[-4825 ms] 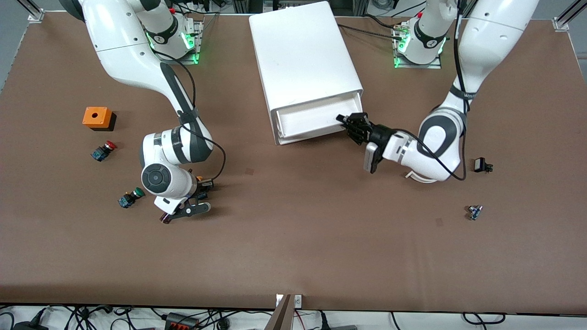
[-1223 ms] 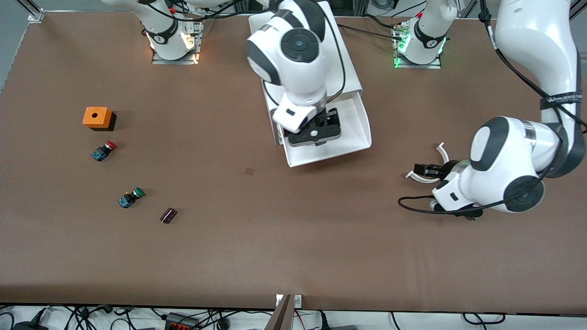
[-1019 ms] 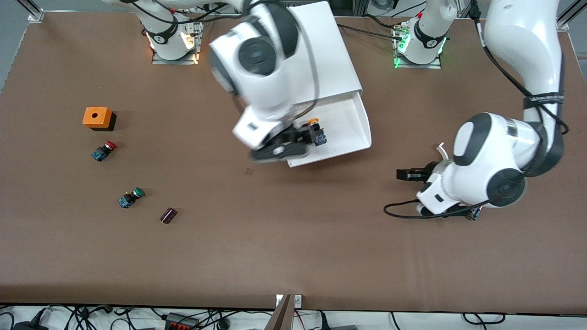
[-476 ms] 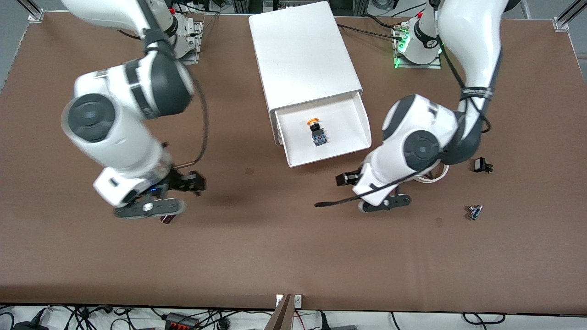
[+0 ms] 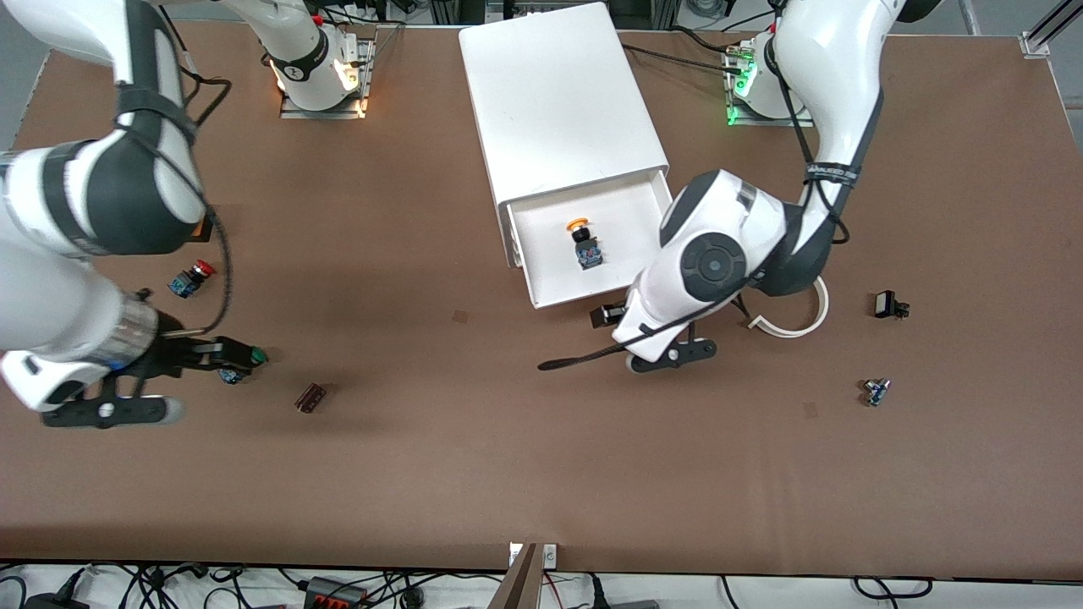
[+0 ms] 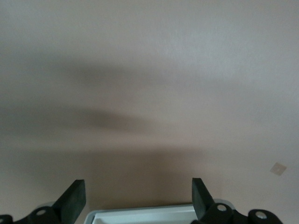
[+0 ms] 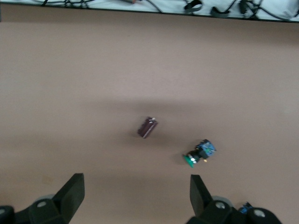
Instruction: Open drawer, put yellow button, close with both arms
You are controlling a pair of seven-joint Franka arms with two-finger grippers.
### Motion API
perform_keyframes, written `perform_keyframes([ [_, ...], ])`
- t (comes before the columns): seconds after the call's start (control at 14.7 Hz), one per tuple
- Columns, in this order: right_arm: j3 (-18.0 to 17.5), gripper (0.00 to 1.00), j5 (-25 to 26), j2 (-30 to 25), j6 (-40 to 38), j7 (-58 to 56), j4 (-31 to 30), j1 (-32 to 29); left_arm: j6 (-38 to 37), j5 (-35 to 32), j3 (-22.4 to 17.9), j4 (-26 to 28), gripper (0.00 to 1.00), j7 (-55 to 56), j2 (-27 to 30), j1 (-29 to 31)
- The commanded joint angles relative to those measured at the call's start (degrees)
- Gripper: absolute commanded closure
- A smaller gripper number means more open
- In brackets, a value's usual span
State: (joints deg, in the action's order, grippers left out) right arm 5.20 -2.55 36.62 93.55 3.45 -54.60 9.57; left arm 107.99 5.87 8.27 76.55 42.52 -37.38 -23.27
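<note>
Yellow button (image 5: 582,244) sits in the light, free-sliding drawer (image 5: 618,279); I'd push its front rim, both my grippers spread, empty.

The left gripper (image 5: 602,317) hangs just before the open drawer's (image 5: 550,294) front lip.

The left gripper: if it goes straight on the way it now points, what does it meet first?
Probably the table: the left gripper, open, sits just at the drawer's front edge, aimed down. How high it hangs is unclear.
</note>
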Motion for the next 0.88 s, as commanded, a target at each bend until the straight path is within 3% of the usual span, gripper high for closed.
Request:
perform_keyframes([
  [0.0, -0.9, 0.00, -0.3, -3.6, -2.9, -0.6, -1.6, -1.7, 0.8, -0.5, -0.4, 4.8, 0.00, 1.9, 3.4, -1.3],
  [0.2, -0.5, 0.00, -0.1, -6.1, -8.4, -0.6, -1.8, -4.5, 0.6, -0.3, 2.9, 8.4, 0.00, 1.9, 5.3, -1.4],
  [0.48, -1.1, 0.00, 0.3, -14.1, -7.5, -4.2, -11.1, -9.1, 0.3, -0.2, 5.2, 12.2, 0.00, 1.9, 7.8, -1.3],
  [0.82, -2.3, 0.00, 2.6, -19.9, -6.5, -6.0, -17.6, -10.6, 0.2, 0.0, 8.3, 16.5, 0.00, 2.3, 10.1, -0.9],
])
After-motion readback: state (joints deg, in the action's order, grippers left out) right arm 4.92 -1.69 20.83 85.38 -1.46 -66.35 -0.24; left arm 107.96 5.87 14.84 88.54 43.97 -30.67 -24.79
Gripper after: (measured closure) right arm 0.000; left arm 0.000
